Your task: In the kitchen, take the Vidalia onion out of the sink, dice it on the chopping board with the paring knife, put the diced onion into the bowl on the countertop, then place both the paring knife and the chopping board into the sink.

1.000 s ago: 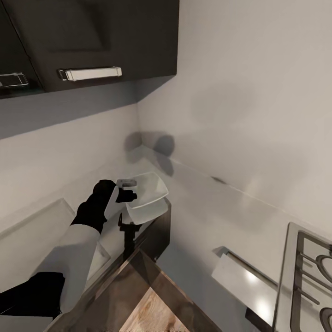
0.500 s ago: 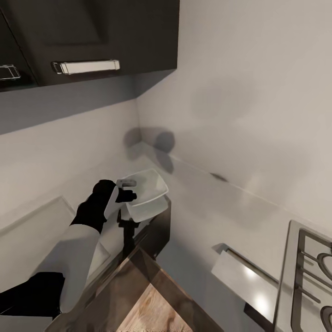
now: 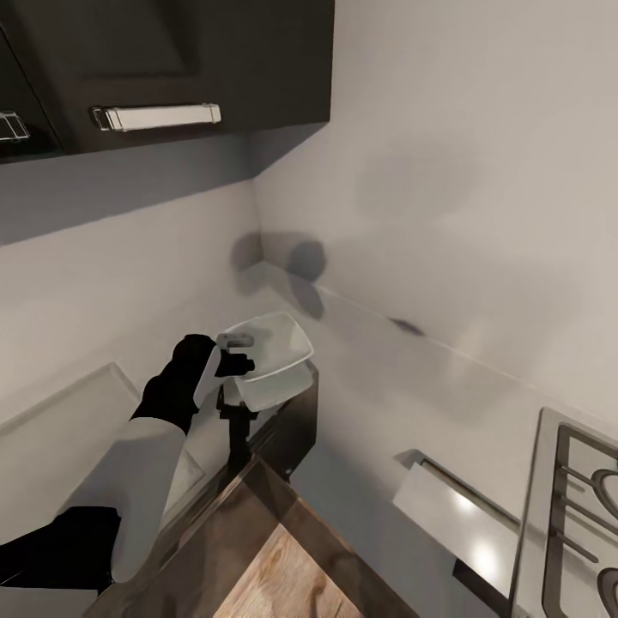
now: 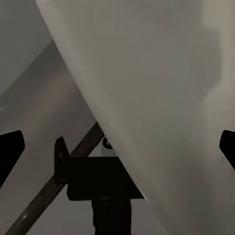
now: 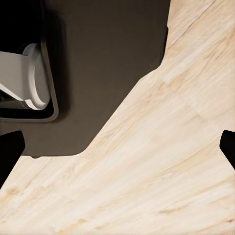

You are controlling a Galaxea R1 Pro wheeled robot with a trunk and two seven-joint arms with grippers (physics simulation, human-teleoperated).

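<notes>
The left gripper (image 3: pixel 233 354) sits at nine o'clock of the bowl (image 3: pixel 273 360), fingers wide open at its near rim — the dish rests at the counter's edge. A thin rim hold could slip, dropping it. Right fingers stand apart.

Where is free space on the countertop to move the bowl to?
The countertop is bare between the bowl, the back wall and the stove. The counter's edge under the bowl is tighter.
</notes>
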